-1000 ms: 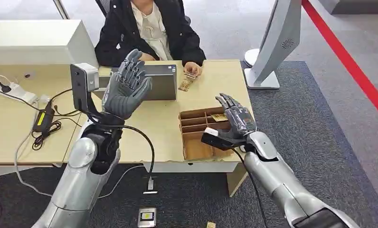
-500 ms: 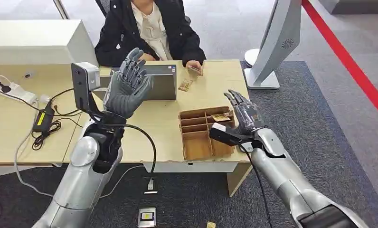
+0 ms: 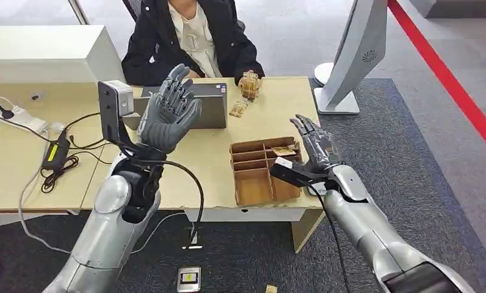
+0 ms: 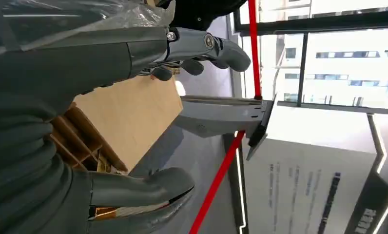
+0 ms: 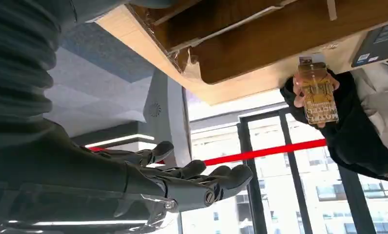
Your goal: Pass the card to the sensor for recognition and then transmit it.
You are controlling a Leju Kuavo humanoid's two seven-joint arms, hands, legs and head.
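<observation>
Your head view shows both hands empty, left hand and right hand flanking the divided box, while your right wrist view shows the person's card face-on.

Both arms wore smooth silver shells, rounded at each segment, with dark grey joints between them. The left hand was grey across the palm, its fingers darker and ribbed in segments. Behind those fingers a pale grey camera block stood on a black wrist bracket, and a black cable looped from it along the forearm. The right hand was dark grey; behind its fingers sat a black block. A small screw showed at a finger's base.
</observation>
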